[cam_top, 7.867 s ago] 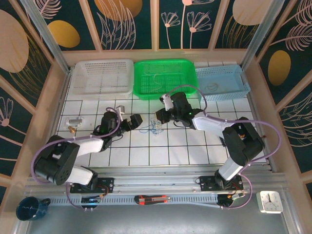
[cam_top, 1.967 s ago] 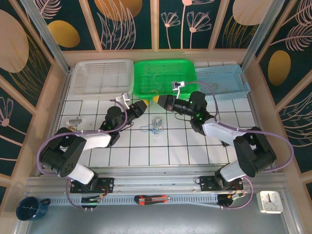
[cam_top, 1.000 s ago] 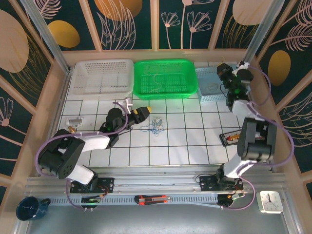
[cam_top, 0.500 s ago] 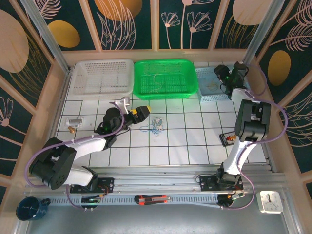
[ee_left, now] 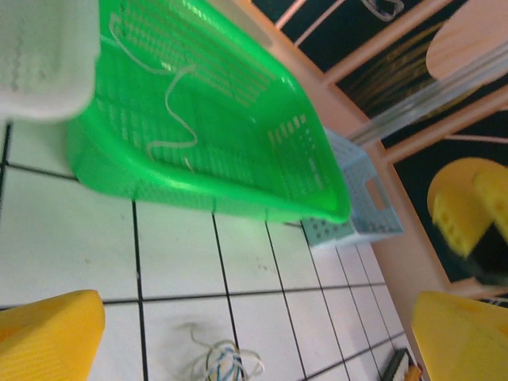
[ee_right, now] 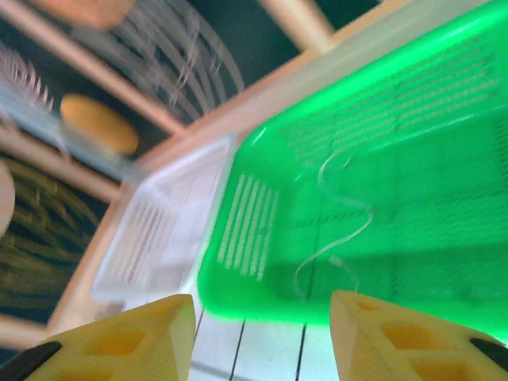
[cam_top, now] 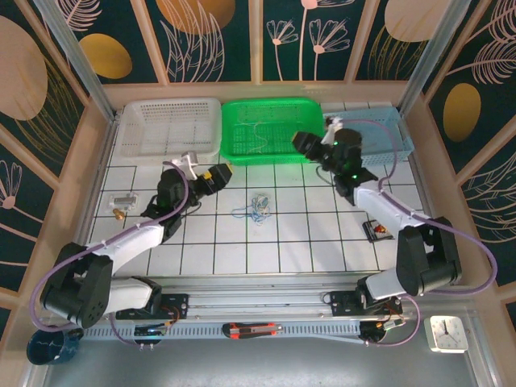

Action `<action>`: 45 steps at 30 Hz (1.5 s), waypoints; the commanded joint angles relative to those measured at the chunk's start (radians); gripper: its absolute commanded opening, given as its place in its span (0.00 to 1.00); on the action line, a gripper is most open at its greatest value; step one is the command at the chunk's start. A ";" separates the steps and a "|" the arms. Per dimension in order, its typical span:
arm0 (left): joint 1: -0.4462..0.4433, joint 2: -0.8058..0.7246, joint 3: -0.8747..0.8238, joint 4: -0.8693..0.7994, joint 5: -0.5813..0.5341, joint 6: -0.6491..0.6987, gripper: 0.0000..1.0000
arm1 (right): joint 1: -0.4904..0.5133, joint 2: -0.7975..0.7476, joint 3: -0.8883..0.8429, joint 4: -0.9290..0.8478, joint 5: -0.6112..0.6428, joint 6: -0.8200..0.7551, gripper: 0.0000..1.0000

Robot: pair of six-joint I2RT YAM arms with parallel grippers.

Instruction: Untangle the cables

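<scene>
The cables (cam_top: 259,205) lie in a small clump of blue, pale yellow and whitish wires on the tiled table, also at the bottom of the left wrist view (ee_left: 227,366). My left gripper (cam_top: 218,172) hovers to their upper left, open and empty, its yellow fingers (ee_left: 49,334) wide apart. One whitish strand (cam_top: 258,134) lies curled in the green basket (cam_top: 310,151). My right gripper (cam_top: 301,142) is at that basket's front right corner, open, nothing between its fingers (ee_right: 413,335); the strand (ee_right: 340,232) lies just ahead of it.
A white basket (cam_top: 129,129) stands left of the green one, a blue basket (cam_top: 390,143) to its right. A small metal part (cam_top: 122,199) lies far left, and a dark small object (cam_top: 377,230) on the right tiles. Purple arm cables loop above the table.
The right arm swung from the blue basket at the back right to the green basket's front right corner. The left gripper drew back left, away from the clump.
</scene>
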 commanded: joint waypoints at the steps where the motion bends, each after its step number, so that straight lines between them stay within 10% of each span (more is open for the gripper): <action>1: 0.011 -0.020 0.052 -0.120 0.022 0.059 0.99 | 0.093 0.001 -0.069 -0.107 0.044 -0.119 0.49; 13: 0.015 0.116 0.028 -0.143 0.174 0.061 0.97 | 0.368 0.078 -0.108 -0.207 0.152 -0.248 0.50; 30: -0.186 0.285 0.206 -0.604 -0.164 0.435 0.70 | 0.355 0.210 -0.140 -0.122 0.256 -0.215 0.45; 45: -0.209 0.375 0.266 -0.552 -0.096 0.516 0.65 | 0.323 0.216 -0.168 -0.091 0.232 -0.187 0.44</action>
